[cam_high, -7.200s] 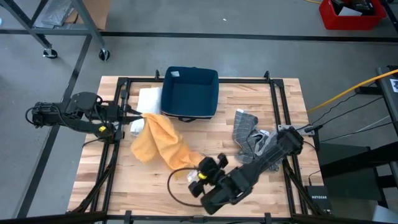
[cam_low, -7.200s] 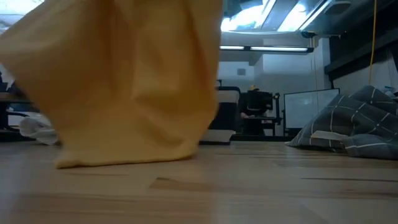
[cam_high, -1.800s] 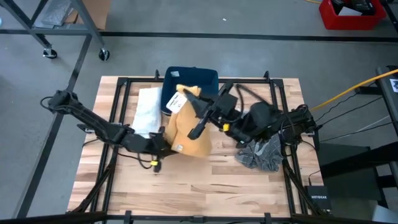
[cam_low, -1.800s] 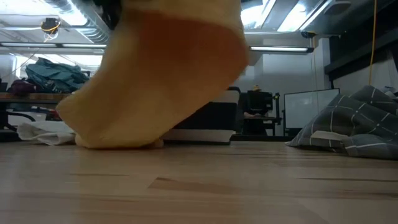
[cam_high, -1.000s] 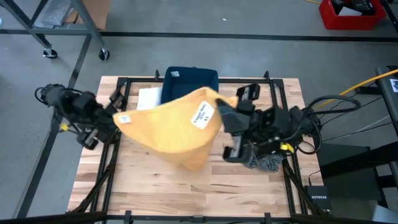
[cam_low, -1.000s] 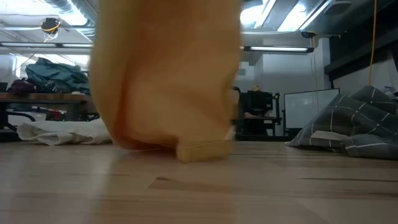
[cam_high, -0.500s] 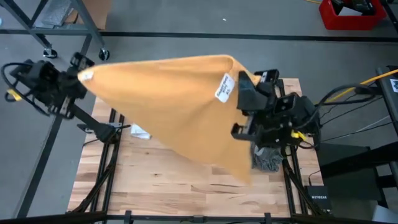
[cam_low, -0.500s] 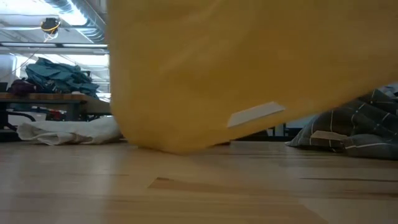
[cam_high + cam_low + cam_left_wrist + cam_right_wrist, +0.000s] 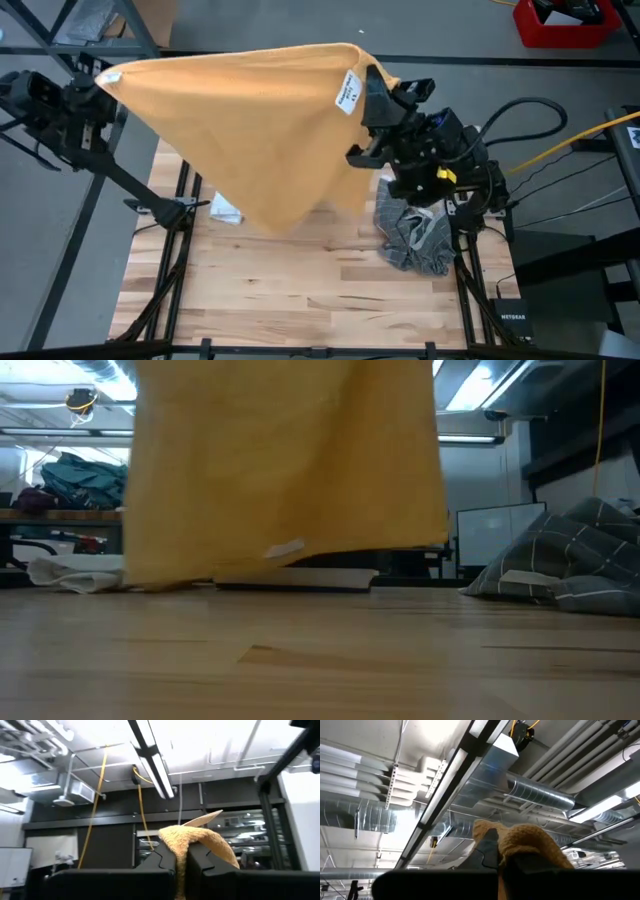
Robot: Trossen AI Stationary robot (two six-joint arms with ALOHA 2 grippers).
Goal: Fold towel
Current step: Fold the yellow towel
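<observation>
Lifted higher since a moment ago, the soft, limp orange towel (image 9: 250,130) sags between left gripper (image 9: 100,78) and right gripper (image 9: 368,80), fingers clamped on its top corners, best grips above the tabletop (image 9: 300,290).

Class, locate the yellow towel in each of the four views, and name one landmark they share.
High view: yellow towel stretched across upper centre.
Low view: hanging sheet, upper left to centre.
Left wrist view: bunched corner, lower centre.
Right wrist view: bunched corner, lower centre.
Shared landmark: the towel's white tag, high and low views only.
</observation>
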